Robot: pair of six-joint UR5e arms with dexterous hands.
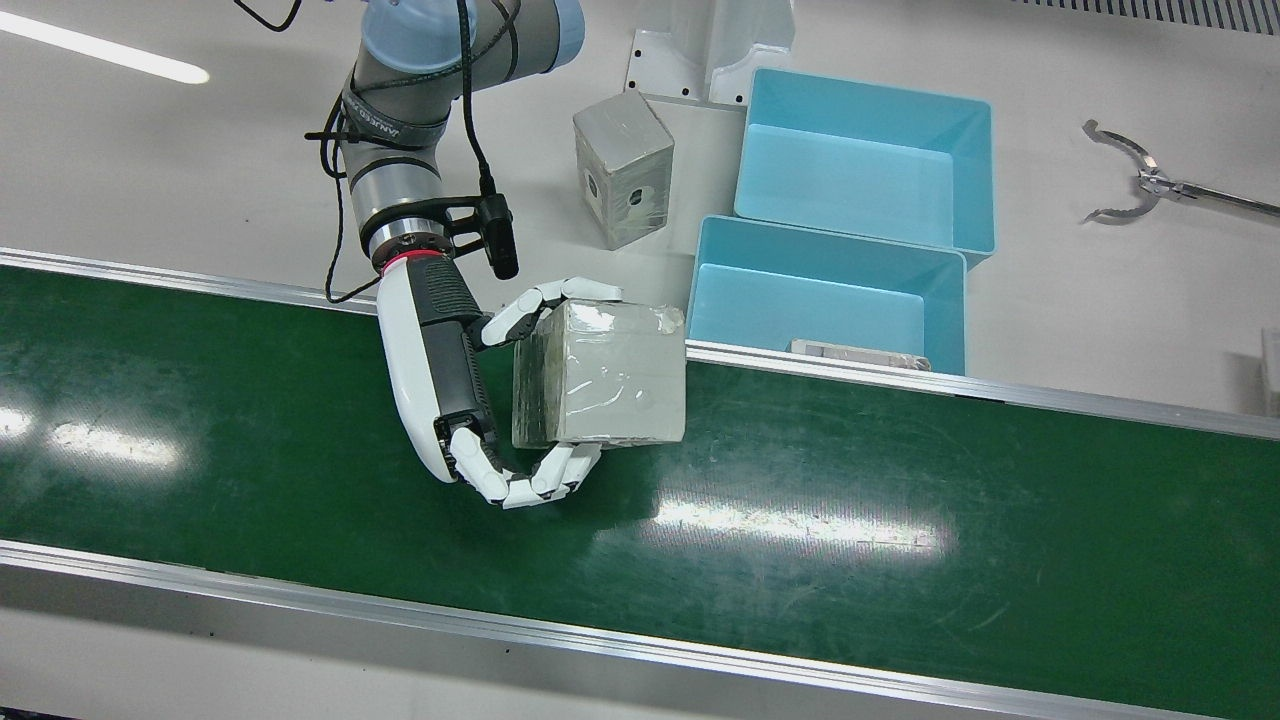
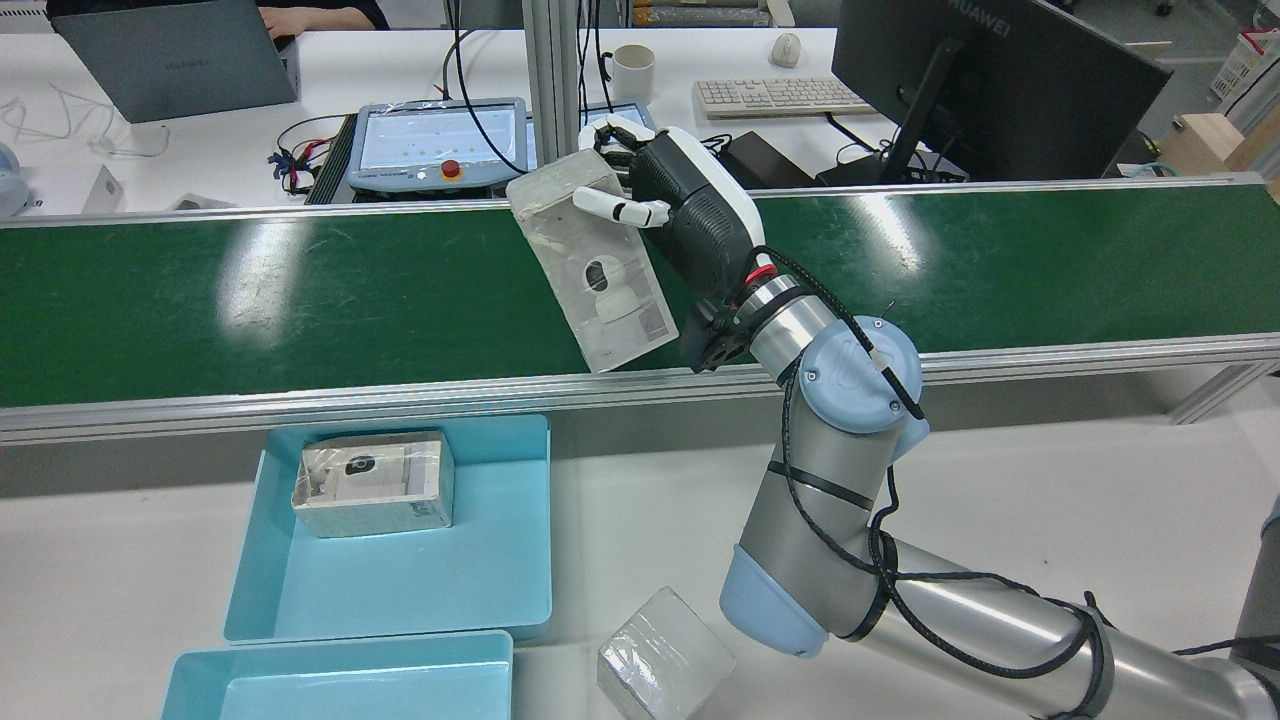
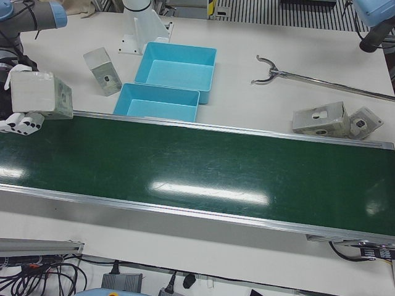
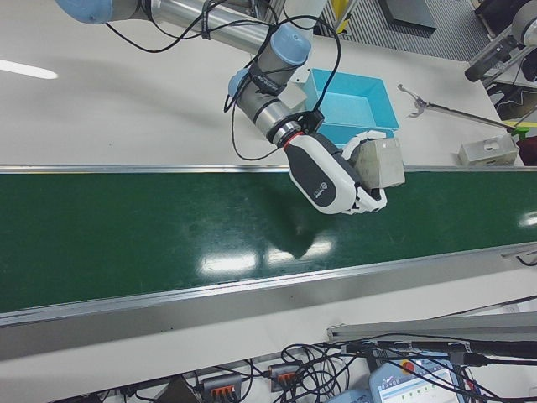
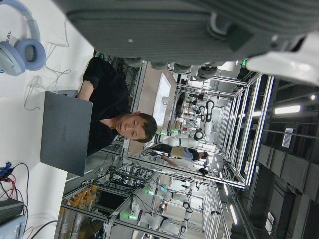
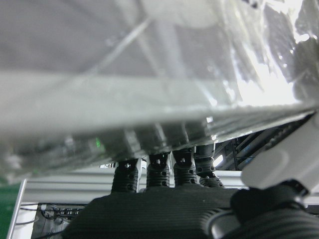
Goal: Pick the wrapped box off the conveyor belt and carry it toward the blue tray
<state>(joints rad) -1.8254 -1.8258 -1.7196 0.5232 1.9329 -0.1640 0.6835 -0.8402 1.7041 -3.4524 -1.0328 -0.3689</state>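
Note:
My right hand [image 1: 455,390] is shut on the wrapped box [image 1: 600,375], a grey carton in clear film, fingers curled over two opposite sides. The box hangs tilted above the green conveyor belt [image 1: 900,480], near the belt's edge on the tray side; the rear view shows the hand [image 2: 690,210] and the box [image 2: 595,270]. Film fills the right hand view [image 6: 149,64]. Two blue trays [image 1: 700,270] stand just beyond the belt's rail, to the box's right. My left hand [image 5: 169,30] shows only in its own view, empty, fingers apart.
The near tray holds another wrapped box [image 2: 372,483]. A further wrapped box [image 1: 623,168] stands on the white table beside the trays. A metal reacher tool [image 1: 1150,185] lies at the far right. Two more boxes [image 3: 318,118] sit by the belt's far end.

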